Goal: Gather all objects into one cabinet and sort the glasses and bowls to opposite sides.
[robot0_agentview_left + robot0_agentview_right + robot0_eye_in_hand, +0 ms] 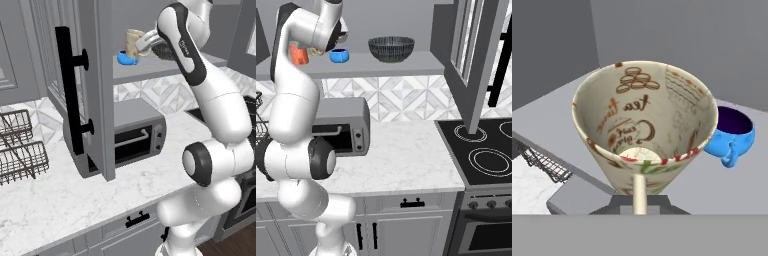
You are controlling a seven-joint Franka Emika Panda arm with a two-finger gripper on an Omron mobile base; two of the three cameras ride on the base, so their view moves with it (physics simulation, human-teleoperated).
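My gripper [145,44] is shut on the cream mug [133,42], holding it just above the grey shelf [155,70] of the open cabinet. In the hand view the mug [644,125] is seen from its mouth, printed brown inside, with its handle at the bottom between my fingers. The small bright-blue vessel [732,134] stands on the shelf right beside it [127,59]. From the right base view the orange cup [299,54], the blue vessel [339,55] and the wide dark-grey bowl [391,48] stand in a row on the shelf [406,67]. My arm partly hides the bowl [163,52].
The cabinet door [95,85] with its black bar handle [67,90] swings out over the counter. A grey toaster oven [137,135] sits below the shelf. A wire dish rack [17,145] is at the left; a black stovetop [486,155] lies at the right.
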